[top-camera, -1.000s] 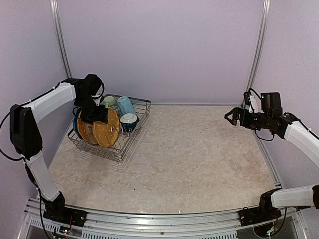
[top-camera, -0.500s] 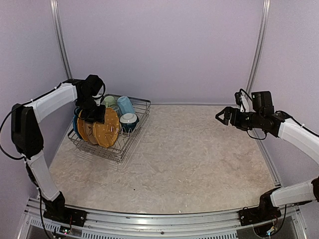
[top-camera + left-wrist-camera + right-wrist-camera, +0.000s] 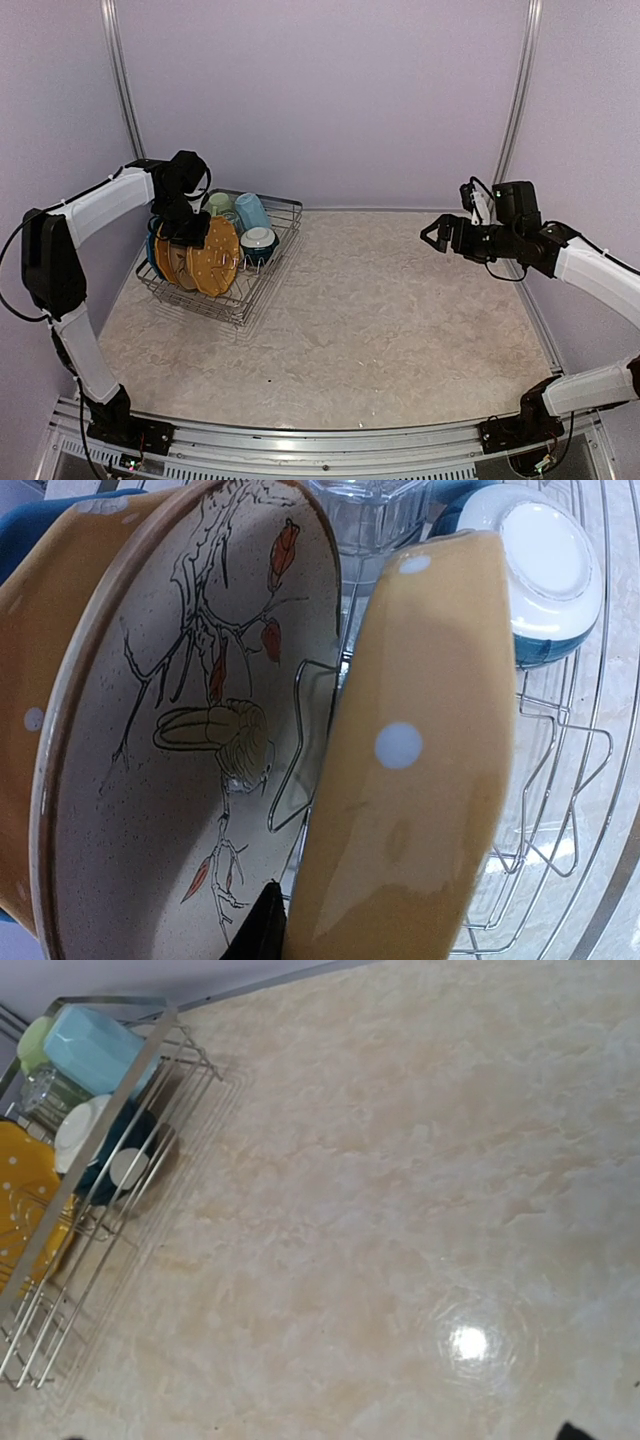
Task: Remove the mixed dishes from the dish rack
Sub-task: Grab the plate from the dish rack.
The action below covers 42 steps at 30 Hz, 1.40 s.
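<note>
The left gripper (image 3: pixel 191 234) met the stiff, likely slick, breakable orange plate (image 3: pixel 410 780) at its top rim (clamped or not, unclear); the right gripper (image 3: pixel 436 234) gaped empty.

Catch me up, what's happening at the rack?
The left arm has its jaws down in the dish rack at the orange-yellow plate, one jaw between it and the cream floral plate; whether they have clamped isn't visible. No dish is out yet; the light blue mug and the bowl sit in the rack too. The right arm holds its jaws open and empty above the table.
</note>
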Each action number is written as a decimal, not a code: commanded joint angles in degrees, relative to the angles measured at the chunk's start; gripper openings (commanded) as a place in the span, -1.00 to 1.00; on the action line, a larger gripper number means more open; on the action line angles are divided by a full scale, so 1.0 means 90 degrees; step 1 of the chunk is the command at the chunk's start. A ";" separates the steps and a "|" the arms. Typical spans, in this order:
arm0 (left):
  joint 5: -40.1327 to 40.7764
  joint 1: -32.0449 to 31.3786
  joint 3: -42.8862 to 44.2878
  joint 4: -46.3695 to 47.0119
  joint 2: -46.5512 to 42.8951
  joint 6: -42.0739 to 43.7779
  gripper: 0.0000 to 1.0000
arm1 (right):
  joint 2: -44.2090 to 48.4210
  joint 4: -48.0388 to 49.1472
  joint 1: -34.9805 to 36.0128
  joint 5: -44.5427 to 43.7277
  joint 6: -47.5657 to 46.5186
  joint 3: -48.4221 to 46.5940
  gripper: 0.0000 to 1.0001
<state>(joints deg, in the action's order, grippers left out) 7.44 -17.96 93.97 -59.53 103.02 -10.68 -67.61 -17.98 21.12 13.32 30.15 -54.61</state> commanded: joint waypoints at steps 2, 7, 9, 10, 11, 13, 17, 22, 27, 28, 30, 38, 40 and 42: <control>-0.0273 -0.0161 -0.0076 0.0096 -0.0227 -0.0293 -0.59 | -0.0131 0.0049 0.0231 -0.0308 0.0163 -0.0208 1.00; 0.0113 -0.0344 -0.0078 0.0102 -0.0245 -0.0365 -0.74 | -0.0183 0.0120 0.0377 -0.0428 0.0234 -0.0248 1.00; 0.0385 -0.0428 -0.0091 0.0092 -0.0264 -0.0384 -0.83 | -0.0218 0.0129 0.0435 -0.0472 0.0258 -0.0267 0.99; 0.0576 -0.0466 -0.0097 0.0074 -0.0275 -0.0391 -0.87 | -0.0229 0.0132 0.0476 -0.0498 0.0267 -0.0277 1.00; 0.0762 -0.0511 -0.0097 0.0057 -0.0284 -0.0395 -0.92 | -0.0240 0.0137 0.0513 -0.0521 0.0279 -0.0280 1.00; 0.1048 -0.0585 -0.0093 0.0042 -0.0313 -0.0401 -1.00 | -0.0241 0.0159 0.0572 -0.0571 0.0292 -0.0275 1.00; 0.1164 -0.0682 -0.0123 0.0083 -0.0478 -0.0410 -1.00 | -0.0265 0.0176 0.0620 -0.0621 0.0311 -0.0270 1.00; 0.1055 -0.0719 -0.0146 0.0136 -0.0658 -0.0361 -1.00 | -0.0305 0.0233 0.0659 -0.0662 0.0301 -0.0290 0.99; 0.1008 -0.0732 -0.0196 0.0160 -0.0921 -0.0332 -1.00 | -0.0349 0.0372 0.0673 -0.0687 0.0302 -0.0231 1.00; 0.0997 -0.0732 -0.0234 0.0219 -0.0989 -0.0315 -1.00 | -0.0375 0.0392 0.0679 -0.0686 0.0302 -0.0240 0.99; 0.0924 -0.0730 -0.0323 0.0300 -0.1135 -0.0284 -1.00 | -0.0431 0.0445 0.0697 -0.0650 0.0302 -0.0248 0.99; 0.0886 -0.0725 -0.0489 0.0536 -0.1624 -0.0304 -1.00 | -0.0659 0.0640 0.0807 -0.0658 0.0320 -0.0251 1.00; 0.0594 -0.0660 -0.0532 0.0629 -0.1829 -0.0387 -1.00 | -0.0728 0.0697 0.0852 -0.0687 0.0322 -0.0236 1.00; 0.0207 -0.0531 -0.0609 0.0762 -0.2064 -0.0495 -1.00 | -0.0818 0.0774 0.0915 -0.0725 0.0320 -0.0222 1.00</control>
<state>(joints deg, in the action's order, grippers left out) 18.31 -23.31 88.31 -60.23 91.26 -11.81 -73.32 -13.10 27.94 7.73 32.67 -55.72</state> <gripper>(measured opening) 0.200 0.997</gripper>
